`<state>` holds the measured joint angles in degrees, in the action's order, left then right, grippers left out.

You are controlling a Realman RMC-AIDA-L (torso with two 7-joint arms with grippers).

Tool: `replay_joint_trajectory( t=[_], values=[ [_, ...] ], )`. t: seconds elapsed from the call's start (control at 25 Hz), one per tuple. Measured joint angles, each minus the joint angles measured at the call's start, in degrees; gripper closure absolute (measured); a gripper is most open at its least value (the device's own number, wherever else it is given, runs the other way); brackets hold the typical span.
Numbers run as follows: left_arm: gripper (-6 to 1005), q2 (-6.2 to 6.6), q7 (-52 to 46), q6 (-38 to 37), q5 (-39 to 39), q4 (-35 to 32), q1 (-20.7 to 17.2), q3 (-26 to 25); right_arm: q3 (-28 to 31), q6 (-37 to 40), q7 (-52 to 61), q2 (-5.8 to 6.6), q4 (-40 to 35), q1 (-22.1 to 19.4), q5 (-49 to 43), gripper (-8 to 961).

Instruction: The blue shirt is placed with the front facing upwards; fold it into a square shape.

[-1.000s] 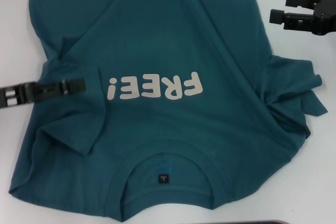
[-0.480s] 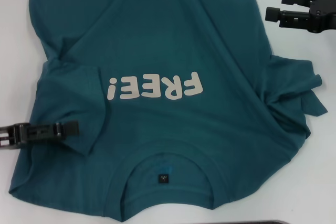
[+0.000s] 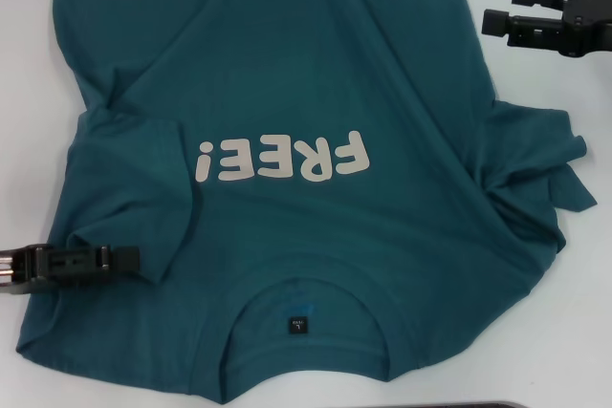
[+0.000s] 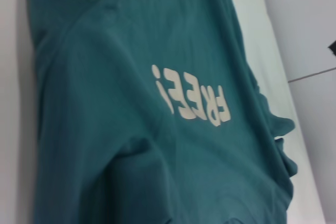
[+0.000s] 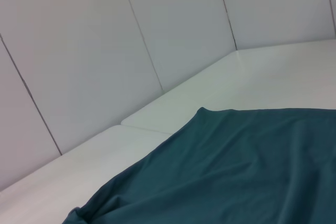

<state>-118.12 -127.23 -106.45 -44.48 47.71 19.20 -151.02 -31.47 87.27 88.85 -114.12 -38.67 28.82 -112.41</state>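
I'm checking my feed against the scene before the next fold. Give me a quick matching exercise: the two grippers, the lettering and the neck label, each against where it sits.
Column one:
1. left gripper
2. right gripper
3. FREE! lettering
4. neck label

Column two:
A. inside the collar, at the shirt's near end
B. over the white table, off the blue shirt, at its far right side
C. across the chest, mid-shirt
D. at the folded-in left sleeve, near the shoulder

Pairs: 1-D, 2-B, 3-C, 4-A
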Motion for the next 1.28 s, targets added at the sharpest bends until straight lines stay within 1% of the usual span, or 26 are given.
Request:
replay_joint_trajectory(
  t=[0.56, 0.96, 1.16, 1.28],
  values=[
    [61, -0.02, -1.58, 2.89, 2.93, 0.02, 1.77, 0.09, 0.58, -0.05, -0.12, -0.04, 0.01, 0.01, 0.00, 42],
    [86, -0.51, -2.83, 4.38, 3.67, -0.29, 3.46, 0.15, 0.90, -0.23, -0.25, -0.04, 0.01, 0.10, -0.01, 43],
    [158, -0.53, -3.39, 4.58, 4.12, -0.03, 3.85, 0.16, 0.96, -0.34, -0.36, -0.05, 0.01, 0.10, -0.01, 44],
    [265, -0.53, -3.65, 4.71, 4.30, 0.01, 4.02, 0.17, 0.99, -0.42, -0.49, -0.05, 0.01, 0.10, -0.01, 44]
  ],
)
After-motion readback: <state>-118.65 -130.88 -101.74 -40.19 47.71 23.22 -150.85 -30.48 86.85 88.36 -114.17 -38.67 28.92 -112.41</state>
